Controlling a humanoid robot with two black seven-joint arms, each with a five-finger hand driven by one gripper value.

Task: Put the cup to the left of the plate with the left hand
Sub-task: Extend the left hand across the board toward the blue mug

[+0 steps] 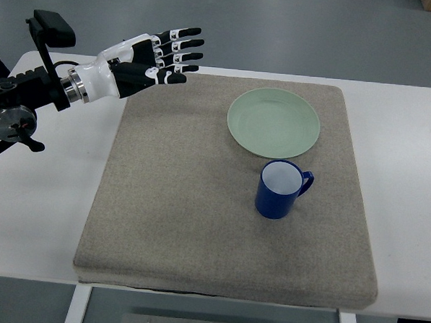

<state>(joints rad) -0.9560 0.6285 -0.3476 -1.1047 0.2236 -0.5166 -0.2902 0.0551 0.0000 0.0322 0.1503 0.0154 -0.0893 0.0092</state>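
Note:
A blue cup (280,189) with a white inside stands upright on the grey mat (176,224), its handle pointing right. It sits just in front of the pale green plate (274,122), which lies at the mat's far right. My left hand (163,57) hovers over the mat's far left corner, fingers stretched out and pointing right, holding nothing. It is well to the left of both the plate and the cup. The right arm does not show.
The mat lies on a white table (39,210). My left arm (31,94) with its black joint housing comes in over the table's far left. The table's front edge runs along the bottom of the view.

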